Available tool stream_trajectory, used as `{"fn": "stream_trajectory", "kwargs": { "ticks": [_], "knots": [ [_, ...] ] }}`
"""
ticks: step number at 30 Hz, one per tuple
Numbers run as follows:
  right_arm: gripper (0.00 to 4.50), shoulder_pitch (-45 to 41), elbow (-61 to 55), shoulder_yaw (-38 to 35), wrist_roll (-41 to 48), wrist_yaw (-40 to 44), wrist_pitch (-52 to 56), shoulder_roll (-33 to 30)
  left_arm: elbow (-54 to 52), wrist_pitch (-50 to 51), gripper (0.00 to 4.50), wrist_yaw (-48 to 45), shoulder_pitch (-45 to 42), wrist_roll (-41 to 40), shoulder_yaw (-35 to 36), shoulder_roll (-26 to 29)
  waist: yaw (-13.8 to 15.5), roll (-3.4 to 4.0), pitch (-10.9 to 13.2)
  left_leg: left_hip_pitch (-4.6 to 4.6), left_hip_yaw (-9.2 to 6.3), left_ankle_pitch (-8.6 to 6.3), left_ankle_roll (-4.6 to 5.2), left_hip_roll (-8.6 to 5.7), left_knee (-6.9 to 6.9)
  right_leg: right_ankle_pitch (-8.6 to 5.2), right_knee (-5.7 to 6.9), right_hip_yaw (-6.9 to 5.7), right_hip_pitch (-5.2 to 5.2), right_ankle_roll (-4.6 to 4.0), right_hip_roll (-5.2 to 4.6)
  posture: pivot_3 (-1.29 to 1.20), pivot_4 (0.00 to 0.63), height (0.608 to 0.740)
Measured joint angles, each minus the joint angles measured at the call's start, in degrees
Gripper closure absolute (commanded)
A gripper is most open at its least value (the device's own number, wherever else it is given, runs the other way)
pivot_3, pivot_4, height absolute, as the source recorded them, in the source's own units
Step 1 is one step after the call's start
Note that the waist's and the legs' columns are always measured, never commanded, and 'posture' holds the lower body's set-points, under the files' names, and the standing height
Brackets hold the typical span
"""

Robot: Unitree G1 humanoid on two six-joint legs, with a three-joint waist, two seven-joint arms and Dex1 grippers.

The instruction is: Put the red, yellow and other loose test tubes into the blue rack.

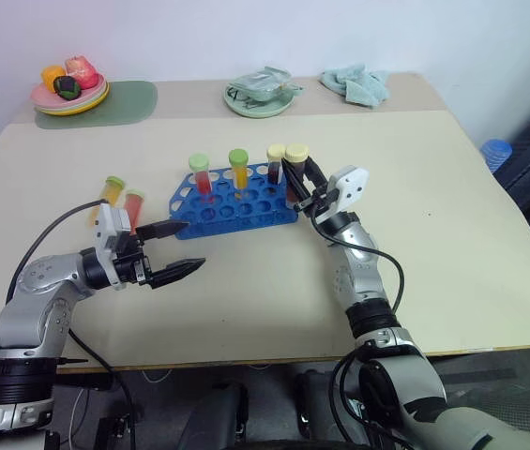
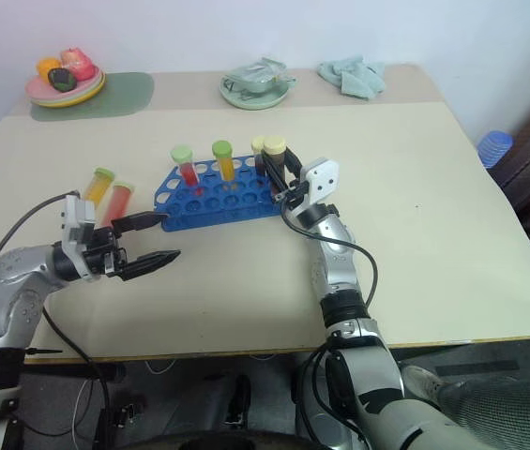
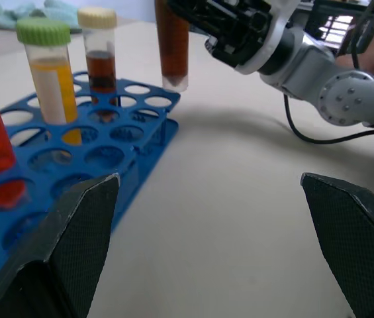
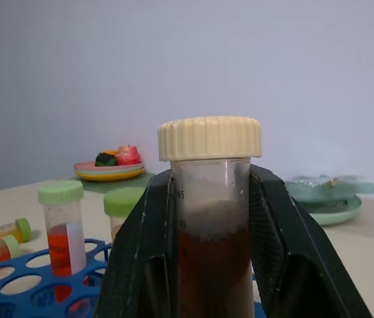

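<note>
1. Right gripper (image 1: pixel 304 181) clamped on the brown tube (image 4: pixel 212 218), upright, hanging just off the blue rack (image 1: pixel 232 202) at its right end.
2. Left gripper (image 1: pixel 178 247) spread wide, empty, near the rack's left end.
3. Two loose tubes (image 1: pixel 122 197) lying on the counter (image 1: pixel 433 225).
4. Risk: tip catching a hole's rim, shoving the rack.

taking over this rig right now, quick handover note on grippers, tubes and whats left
Right gripper: shut on the dark brown tube, held upright over the right end of the blue rack, not seated yet.
Left gripper: open, holding nothing, just left of the rack.
Done: red tube, yellow tube and another dark tube stand in the rack.
Left: seat the held tube; two loose tubes lie on the table left of the rack.
</note>
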Motion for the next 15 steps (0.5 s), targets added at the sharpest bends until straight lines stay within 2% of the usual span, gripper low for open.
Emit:
{"fn": "stream_trajectory", "kwargs": {
  "ticks": [15],
  "knots": [
    [3.70,-3.57,10.24,-0.36,1.61,1.12,-5.16,3.01,-1.46,0.65,0.00,0.48,2.71,-0.93,1.41,1.56,-0.08,0.02,0.01,0.52,0.00,-0.01,-0.01,0.00,-0.16,-0.01,-0.01,0.01,0.43,-0.02,0.01,0.00,0.150,0.740]
  ]
}}
